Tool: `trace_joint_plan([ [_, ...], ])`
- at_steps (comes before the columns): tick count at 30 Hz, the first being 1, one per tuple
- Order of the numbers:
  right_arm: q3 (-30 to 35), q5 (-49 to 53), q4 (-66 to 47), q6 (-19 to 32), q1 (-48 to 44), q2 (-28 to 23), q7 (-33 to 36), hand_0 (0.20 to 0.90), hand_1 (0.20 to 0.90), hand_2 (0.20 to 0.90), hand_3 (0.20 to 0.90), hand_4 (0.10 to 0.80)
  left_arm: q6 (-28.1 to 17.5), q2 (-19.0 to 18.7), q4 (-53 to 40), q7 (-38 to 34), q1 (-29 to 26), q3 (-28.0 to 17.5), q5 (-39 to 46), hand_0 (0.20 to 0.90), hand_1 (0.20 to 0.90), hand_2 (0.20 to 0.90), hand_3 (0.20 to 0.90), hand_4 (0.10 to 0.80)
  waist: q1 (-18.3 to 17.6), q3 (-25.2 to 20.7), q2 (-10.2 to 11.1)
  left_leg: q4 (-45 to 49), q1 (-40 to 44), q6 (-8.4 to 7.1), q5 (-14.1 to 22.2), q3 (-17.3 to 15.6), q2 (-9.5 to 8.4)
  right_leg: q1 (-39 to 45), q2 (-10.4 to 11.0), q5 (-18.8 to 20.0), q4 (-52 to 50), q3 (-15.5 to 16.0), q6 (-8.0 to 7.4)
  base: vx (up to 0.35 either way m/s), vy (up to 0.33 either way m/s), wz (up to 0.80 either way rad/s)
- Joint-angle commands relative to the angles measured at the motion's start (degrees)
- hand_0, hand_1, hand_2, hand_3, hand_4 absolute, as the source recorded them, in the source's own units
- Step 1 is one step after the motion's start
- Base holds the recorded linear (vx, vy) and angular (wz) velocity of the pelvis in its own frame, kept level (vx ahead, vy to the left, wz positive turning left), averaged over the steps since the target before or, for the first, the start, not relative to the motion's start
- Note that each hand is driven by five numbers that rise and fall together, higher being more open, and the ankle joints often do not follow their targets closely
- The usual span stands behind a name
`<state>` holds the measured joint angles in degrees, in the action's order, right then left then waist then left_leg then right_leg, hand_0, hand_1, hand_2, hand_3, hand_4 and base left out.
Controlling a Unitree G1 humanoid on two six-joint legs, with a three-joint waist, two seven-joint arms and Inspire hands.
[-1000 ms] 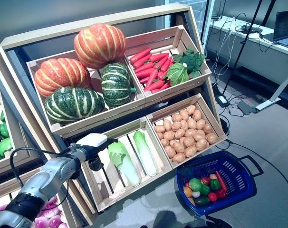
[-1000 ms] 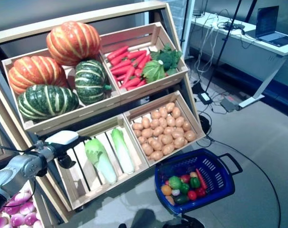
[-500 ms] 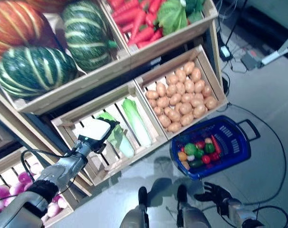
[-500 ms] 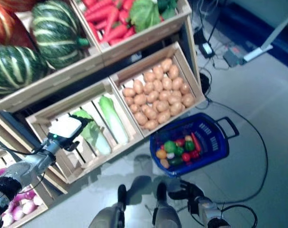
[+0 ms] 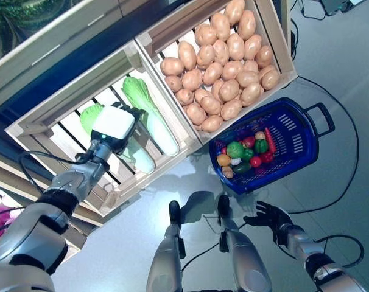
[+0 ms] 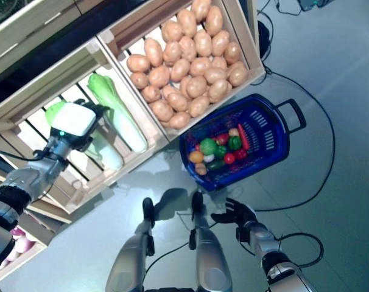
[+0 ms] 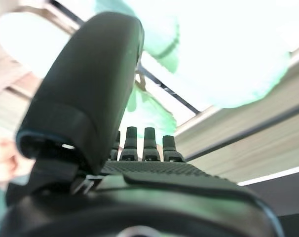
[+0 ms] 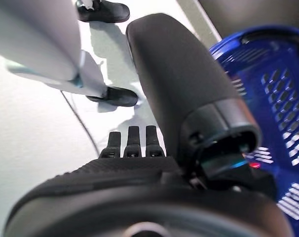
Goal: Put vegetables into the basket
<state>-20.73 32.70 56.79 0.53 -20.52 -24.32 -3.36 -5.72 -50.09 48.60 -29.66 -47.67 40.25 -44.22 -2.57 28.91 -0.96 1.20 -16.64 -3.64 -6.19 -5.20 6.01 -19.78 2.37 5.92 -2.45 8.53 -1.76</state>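
Over the slatted lower crate [image 5: 166, 149], the left hand [image 5: 113, 123] has moved in above the two napa cabbages [image 5: 149, 114], fingers straight, holding nothing; a grasp looks imminent. Well above the floor, the right hand [image 5: 268, 216] hangs relaxed and empty beside the blue basket [image 5: 300, 149].

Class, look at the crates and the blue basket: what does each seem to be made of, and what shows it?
Crates: apparently pale unfinished wood, shown by slatted boards and matte surface. Blue basket: probably moulded plastic, judging by its uniform colour and slotted walls.
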Motion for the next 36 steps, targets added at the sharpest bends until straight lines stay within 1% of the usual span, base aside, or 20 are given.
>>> trace_joint_plan([
  [1, -0.36, 4.82, -4.12, 1.97, 0.84, -3.2, 0.84, 0.9, 0.9, 0.9, 0.9, 0.8, 5.39, -4.17, 0.39, -4.07, -6.12, -3.71, -0.66, 0.9, 0.9, 0.9, 0.9, 0.8, -0.83, 0.88, 1.48, 10.5, -8.76, -2.81, 0.92, 1.56, -0.53, -2.48, 0.62, -8.94, -11.87, -1.14, -0.45, -0.047, 0.033, 0.0],
  [5, -0.27, 5.0, -5.35, 2.07, 0.67, -3.48, 1.43, 0.9, 0.9, 0.9, 0.9, 0.8, 6.37, -4.93, 1.1, -2.33, -6.69, -3.29, -0.64, 0.9, 0.9, 0.9, 0.9, 0.8, -0.77, 0.88, 1.47, 13.17, -11.66, -2.47, 1.75, 1.68, -0.96, -5.53, 1.0, -9.65, -14.53, -1.41, -0.28, -0.028, 0.018, 0.02],
  [6, 0.0, 5.25, -5.73, 1.86, 0.57, -3.65, 1.76, 0.9, 0.9, 0.9, 0.9, 0.8, 6.95, -5.45, 0.76, -0.42, -6.56, -3.16, -0.95, 0.9, 0.9, 0.9, 0.9, 0.8, -0.64, 0.88, 1.45, 14.67, -12.91, -2.41, 2.29, 1.85, -0.98, -6.59, 1.21, -10.19, -15.8, -1.43, -0.21, -0.003, -0.003, 0.04],
  [10, 0.69, 5.21, -7.16, 1.98, 1.13, -4.1, 2.06, 0.9, 0.9, 0.9, 0.9, 0.8, 9.7, -7.26, -2.53, 1.61, -3.76, -4.55, -0.36, 0.9, 0.9, 0.9, 0.9, 0.8, -0.23, 0.88, 1.29, 17.03, -15.11, -2.41, 3.05, 2.34, -0.98, -8.12, 1.76, -11.0, -17.56, -1.62, -0.09, 0.006, -0.002, 0.06],
  [13, 1.83, 6.01, -8.12, 2.83, 2.6, -4.72, 2.0, 0.9, 0.9, 0.9, 0.9, 0.8, 9.42, -10.09, -5.12, 0.56, -0.82, -7.37, -0.01, 0.9, 0.9, 0.9, 0.9, 0.8, 0.26, 0.88, 1.01, 18.23, -16.17, -2.21, 3.5, 2.19, -0.84, -9.18, 1.9, -11.67, -18.92, -1.73, 0.02, 0.003, -0.004, -0.02],
  [15, 2.76, 6.09, -9.39, 2.99, 3.99, -5.2, 2.09, 0.9, 0.9, 0.9, 0.9, 0.8, 9.3, -12.65, -9.46, 0.93, 1.96, -10.04, 0.05, 0.9, 0.9, 0.9, 0.9, 0.8, 0.79, 0.88, 0.8, 19.03, -16.86, -2.1, 3.9, 2.36, -0.85, -9.63, 2.13, -12.16, -19.67, -1.44, 0.14, 0.009, -0.021, -0.04],
  [17, 3.92, 6.41, -9.69, 3.39, 5.17, -5.59, 1.95, 0.9, 0.9, 0.9, 0.9, 0.8, 9.15, -14.96, -14.67, 3.76, 4.96, -12.64, -0.19, 0.9, 0.9, 0.9, 0.9, 0.8, 1.47, 0.88, 0.51, 19.77, -17.43, -1.93, 4.33, 2.56, -1.05, -9.91, 2.43, -12.43, -20.14, -1.11, 0.22, 0.0, 0.0, 0.0],
  [19, 4.35, 6.7, -10.2, 3.47, 5.61, -5.65, 2.33, 0.9, 0.9, 0.9, 0.9, 0.8, 9.41, -16.11, -18.23, 4.99, 7.4, -14.48, -0.53, 0.9, 0.9, 0.9, 0.9, 0.8, 2.0, 0.88, 0.22, 20.19, -18.07, -1.92, 4.23, 3.05, -1.25, -10.24, 2.56, -12.67, -20.53, -0.83, 0.28, 0.003, -0.01, 0.03],
  [23, 5.24, 6.93, -10.96, 3.7, 6.21, -5.88, 1.66, 0.9, 0.9, 0.9, 0.9, 0.8, 10.31, -17.65, -20.82, 5.75, 10.09, -16.82, -0.81, 0.9, 0.9, 0.9, 0.9, 0.8, 2.49, 0.88, 0.1, 20.43, -18.85, -1.92, 4.29, 3.07, -1.11, -10.53, 2.77, -13.07, -20.97, -0.09, 0.3, 0.014, -0.017, 0.1],
  [26, 5.13, 7.33, -11.33, 4.01, 6.08, -5.73, 1.37, 0.9, 0.9, 0.9, 0.9, 0.8, 10.92, -17.55, -20.02, 4.37, 10.14, -16.99, -1.95, 0.9, 0.9, 0.9, 0.9, 0.8, 2.55, 0.88, 0.38, 20.63, -19.55, -1.93, 4.18, 3.12, -1.03, -10.91, 2.58, -13.09, -21.12, 0.0, 0.36, 0.011, -0.007, 0.02],
  [29, 4.66, 7.25, -12.63, 4.05, 6.11, -5.43, 1.35, 0.9, 0.9, 0.9, 0.9, 0.8, 11.33, -17.27, -17.67, 0.96, 9.74, -16.99, -3.51, 0.9, 0.9, 0.9, 0.9, 0.8, 2.48, 0.88, 0.99, 20.91, -20.21, -1.85, 4.38, 3.14, -0.87, -11.49, 2.25, -13.19, -21.64, -0.05, 0.45, 0.0, 0.0, 0.0],
  [36, 3.28, 8.31, -14.99, 4.63, 5.89, -4.88, 2.32, 0.9, 0.9, 0.9, 0.9, 0.8, 11.8, -16.49, -10.64, -3.39, 4.19, -14.23, -4.23, 0.9, 0.9, 0.9, 0.9, 0.8, 1.88, 0.88, 2.7, 22.59, -22.95, -1.73, 4.68, 2.95, 0.19, -13.84, 1.52, -13.74, -23.65, 0.11, 0.8, 0.0, 0.0, 0.0],
])
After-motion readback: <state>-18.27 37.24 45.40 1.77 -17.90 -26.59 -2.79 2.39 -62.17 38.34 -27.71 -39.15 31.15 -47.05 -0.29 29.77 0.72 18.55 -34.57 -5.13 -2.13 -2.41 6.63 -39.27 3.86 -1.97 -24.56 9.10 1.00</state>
